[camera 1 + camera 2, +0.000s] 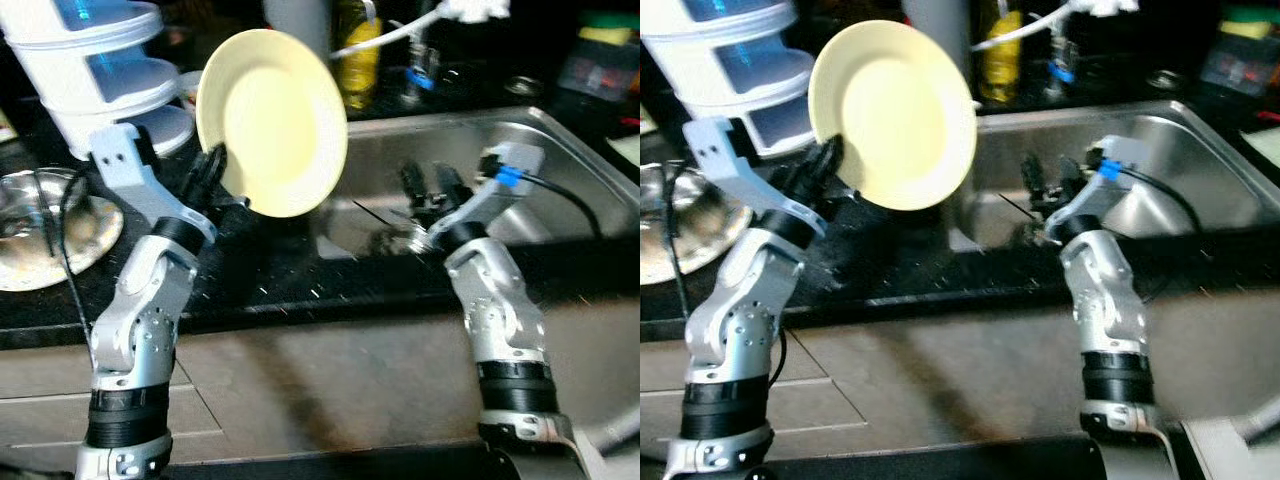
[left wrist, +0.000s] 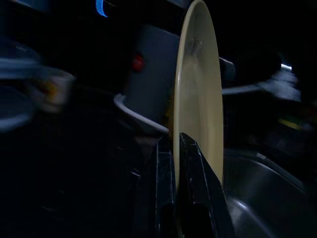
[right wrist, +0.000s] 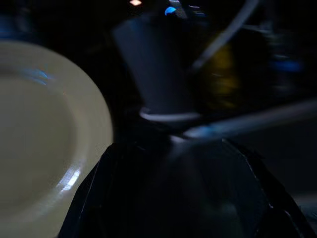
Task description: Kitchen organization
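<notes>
My left gripper (image 1: 210, 170) is shut on the lower rim of a pale yellow plate (image 1: 275, 120). It holds the plate upright above the dark counter, just left of the steel sink (image 1: 570, 160). In the left wrist view the plate (image 2: 198, 89) stands edge-on with its rim pinched between the black fingers (image 2: 190, 163). My right gripper (image 1: 428, 190) hovers open over the sink's near left corner, with nothing between its fingers. The right wrist view looks past the spread fingers (image 3: 99, 198) at the plate (image 3: 39, 139).
A white tiered container (image 1: 100, 70) stands at the back left of the counter. A round metal dish (image 1: 40, 235) lies at the far left. A yellow bottle (image 1: 360, 50) and a white hose (image 1: 395, 38) stand behind the sink. Cabinet fronts are below the counter edge.
</notes>
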Controlling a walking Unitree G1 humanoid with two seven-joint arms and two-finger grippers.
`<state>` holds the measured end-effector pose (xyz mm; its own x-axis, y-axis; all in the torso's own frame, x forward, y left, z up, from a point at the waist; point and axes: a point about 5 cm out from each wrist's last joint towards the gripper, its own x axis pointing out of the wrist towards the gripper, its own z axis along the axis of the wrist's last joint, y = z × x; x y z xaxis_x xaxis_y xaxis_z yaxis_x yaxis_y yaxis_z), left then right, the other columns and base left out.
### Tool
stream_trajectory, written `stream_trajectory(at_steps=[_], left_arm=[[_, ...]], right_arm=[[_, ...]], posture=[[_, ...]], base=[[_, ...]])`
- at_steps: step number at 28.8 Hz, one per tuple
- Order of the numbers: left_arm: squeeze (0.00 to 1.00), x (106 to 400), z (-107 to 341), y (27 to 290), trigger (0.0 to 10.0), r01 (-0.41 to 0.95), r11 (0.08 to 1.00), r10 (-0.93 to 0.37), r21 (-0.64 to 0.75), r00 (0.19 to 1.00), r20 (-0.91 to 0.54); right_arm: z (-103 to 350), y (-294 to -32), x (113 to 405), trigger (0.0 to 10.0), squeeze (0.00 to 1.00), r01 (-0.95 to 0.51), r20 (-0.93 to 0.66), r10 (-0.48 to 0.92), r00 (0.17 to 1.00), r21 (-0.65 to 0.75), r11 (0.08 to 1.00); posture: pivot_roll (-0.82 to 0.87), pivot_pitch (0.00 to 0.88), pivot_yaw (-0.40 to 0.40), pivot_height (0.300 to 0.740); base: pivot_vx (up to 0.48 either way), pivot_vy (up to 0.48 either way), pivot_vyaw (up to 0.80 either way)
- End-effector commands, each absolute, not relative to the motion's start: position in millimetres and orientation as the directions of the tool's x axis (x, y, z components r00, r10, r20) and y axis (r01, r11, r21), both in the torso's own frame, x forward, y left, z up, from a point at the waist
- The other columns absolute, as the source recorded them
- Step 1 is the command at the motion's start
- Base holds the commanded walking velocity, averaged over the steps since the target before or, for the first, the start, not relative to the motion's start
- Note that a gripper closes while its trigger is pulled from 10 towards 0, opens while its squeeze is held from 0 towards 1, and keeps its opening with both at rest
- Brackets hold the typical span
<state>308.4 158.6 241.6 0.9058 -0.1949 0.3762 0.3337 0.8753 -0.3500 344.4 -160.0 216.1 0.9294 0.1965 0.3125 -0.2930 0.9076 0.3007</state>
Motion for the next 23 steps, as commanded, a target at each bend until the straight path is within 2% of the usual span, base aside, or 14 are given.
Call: stream_trajectory(at_steps=[1,6,11,23], left_arm=[[0.0,308,242,163,10.0,0.322,0.881,-0.181,-0.345,0.906,0.383],[0.0,308,241,159,10.0,0.351,0.87,-0.209,-0.348,0.9,0.383],[0.0,304,240,144,10.0,0.432,0.847,-0.308,-0.308,0.873,0.378],[0.0,301,238,136,10.0,0.479,0.823,-0.36,-0.306,0.855,0.373]], right_arm=[[217,-155,343,10.0,0.0,-0.321,0.325,0.215,0.921,0.322,0.891],[220,-157,342,10.0,0.0,-0.33,0.354,0.207,0.912,0.338,0.881],[221,-160,343,10.0,0.0,-0.313,0.346,0.193,0.918,0.334,0.889],[221,-162,344,10.0,0.0,-0.313,0.344,0.195,0.919,0.329,0.891]], posture=[[0.05,0.0,0.033,0.74],[0.05,0.0,0.033,0.74],[0.05,0.0,0.032,0.74],[0.05,0.0,0.03,0.74]], base=[[0.431,0.0,-0.8],[0.425,0.0,-0.8],[0.0,0.0,0.0],[0.0,0.0,0.0]])
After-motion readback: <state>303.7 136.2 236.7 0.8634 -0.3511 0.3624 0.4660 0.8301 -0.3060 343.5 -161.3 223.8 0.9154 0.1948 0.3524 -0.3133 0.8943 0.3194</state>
